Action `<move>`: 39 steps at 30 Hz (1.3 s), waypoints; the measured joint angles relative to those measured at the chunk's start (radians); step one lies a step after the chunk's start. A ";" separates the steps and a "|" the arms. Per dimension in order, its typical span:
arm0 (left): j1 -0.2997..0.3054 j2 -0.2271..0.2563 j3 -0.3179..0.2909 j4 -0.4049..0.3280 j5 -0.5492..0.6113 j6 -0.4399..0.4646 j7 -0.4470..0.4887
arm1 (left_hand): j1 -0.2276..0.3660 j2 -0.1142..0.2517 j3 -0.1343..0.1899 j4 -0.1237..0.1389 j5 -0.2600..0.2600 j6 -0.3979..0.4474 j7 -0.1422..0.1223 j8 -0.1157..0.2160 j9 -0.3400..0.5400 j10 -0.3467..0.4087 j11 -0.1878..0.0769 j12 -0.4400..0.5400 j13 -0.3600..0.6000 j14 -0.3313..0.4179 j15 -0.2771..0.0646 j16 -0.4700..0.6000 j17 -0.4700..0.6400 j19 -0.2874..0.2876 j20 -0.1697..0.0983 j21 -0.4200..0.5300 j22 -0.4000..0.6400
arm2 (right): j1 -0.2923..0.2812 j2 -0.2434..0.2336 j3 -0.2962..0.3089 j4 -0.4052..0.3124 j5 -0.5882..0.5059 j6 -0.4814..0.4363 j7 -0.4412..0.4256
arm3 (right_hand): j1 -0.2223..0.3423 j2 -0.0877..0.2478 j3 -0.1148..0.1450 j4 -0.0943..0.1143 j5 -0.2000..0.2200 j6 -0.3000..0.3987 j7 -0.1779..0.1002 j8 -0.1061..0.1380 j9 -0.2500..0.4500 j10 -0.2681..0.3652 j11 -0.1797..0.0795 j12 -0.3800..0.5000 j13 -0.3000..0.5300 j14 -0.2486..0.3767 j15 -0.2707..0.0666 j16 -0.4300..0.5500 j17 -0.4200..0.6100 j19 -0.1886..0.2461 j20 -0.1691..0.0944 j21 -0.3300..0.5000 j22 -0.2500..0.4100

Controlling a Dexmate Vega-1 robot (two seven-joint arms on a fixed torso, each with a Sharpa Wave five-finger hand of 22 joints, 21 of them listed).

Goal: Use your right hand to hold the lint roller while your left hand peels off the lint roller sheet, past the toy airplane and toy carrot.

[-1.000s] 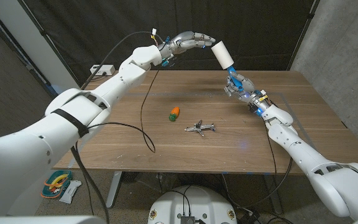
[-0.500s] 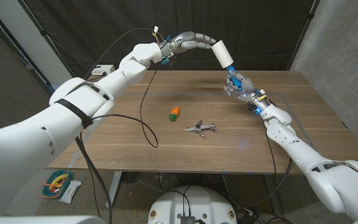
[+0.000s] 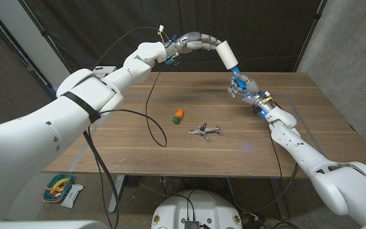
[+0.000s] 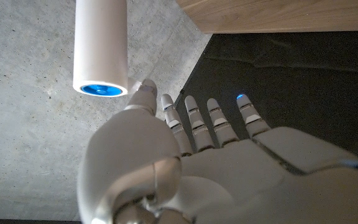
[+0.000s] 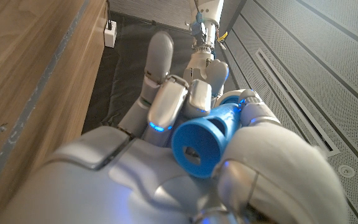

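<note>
Two grips matter: the right robot hand (image 3: 241,85) clasps the light, stiff lint roller (image 3: 227,57) by its blue handle, while the open left robot hand (image 3: 192,42), at its ten o'clock, should likely pinch the thin, tacky sheet's edge.

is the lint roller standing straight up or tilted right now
Tilted. The right hand grips its blue handle, and the lint roller leans up toward the left hand, whose fingertips reach its white end.

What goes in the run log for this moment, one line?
right hand: holds roller by handle, raised | left hand: fingers at roller's top | sheet: not peeled | carrot, airplane: on table
</note>
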 measured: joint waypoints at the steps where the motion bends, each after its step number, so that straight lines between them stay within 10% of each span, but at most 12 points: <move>1: -0.002 -0.002 0.002 0.003 0.001 0.000 -0.001 | 0.006 -0.006 0.001 -0.001 0.000 0.006 -0.003 0.004 0.000 0.000 0.000 0.000 0.000 0.000 0.000 0.000 0.000 0.000 0.000 0.000 0.000 | 0.000 0.000 0.001 0.001 0.000 0.001 0.001 | 0.000 0.000 0.000 0.000 0.000 0.000 0.000 0.000 -0.002 0.000 0.000 0.000 0.000 0.000 0.000 0.000 0.000 0.000 0.000 0.000 0.000; 19: -0.027 -0.030 0.014 0.040 -0.004 -0.021 -0.028 | 0.021 0.024 0.013 0.018 -0.003 0.212 0.022 0.054 -0.003 0.082 -0.017 0.030 0.013 0.035 -0.027 0.020 0.006 0.011 0.001 0.018 0.005 | -0.013 0.006 0.014 0.007 0.012 0.013 0.006 | 0.000 0.000 0.004 -0.004 0.000 0.000 0.000 0.009 -0.012 0.000 0.000 0.002 0.000 0.000 0.000 0.000 0.000 0.000 0.000 0.004 0.000; 30: 0.004 -0.016 0.003 -0.023 0.001 0.011 0.057 | 0.037 0.070 0.092 0.024 0.009 0.336 0.143 0.088 0.025 0.190 -0.057 0.065 0.037 0.107 -0.036 0.061 0.025 0.065 -0.003 0.069 0.018 | -0.027 0.005 0.021 -0.006 0.014 0.014 0.006 | 0.000 0.000 0.004 -0.004 0.000 0.000 0.000 0.009 -0.019 0.000 0.000 0.002 0.000 0.000 0.000 0.000 0.000 0.000 0.000 0.004 0.000; 31: 0.061 0.029 -0.007 -0.152 0.008 0.025 0.074 | 0.047 0.072 0.097 0.021 0.009 0.334 0.145 0.094 0.033 0.195 -0.062 0.066 0.041 0.107 -0.036 0.066 0.029 0.073 -0.002 0.074 0.019 | -0.028 0.005 0.022 -0.008 0.020 0.016 0.007 | 0.000 0.000 0.004 -0.004 0.000 0.000 0.000 0.009 -0.019 0.000 0.000 0.002 0.000 0.000 0.000 0.000 0.000 0.000 0.000 0.004 0.000; 39: 0.114 0.086 -0.010 -0.317 0.068 0.122 0.171 | 0.113 0.064 0.124 0.002 -0.004 0.335 0.166 0.118 0.090 0.252 -0.084 0.096 0.063 0.118 -0.036 0.088 0.045 0.096 -0.023 0.114 0.037 | -0.039 0.004 0.028 -0.021 0.030 0.020 0.012 | 0.000 0.000 0.004 -0.004 0.000 0.000 0.000 0.014 -0.023 0.000 0.000 0.002 0.000 0.000 0.000 0.000 0.000 0.000 0.000 0.008 0.000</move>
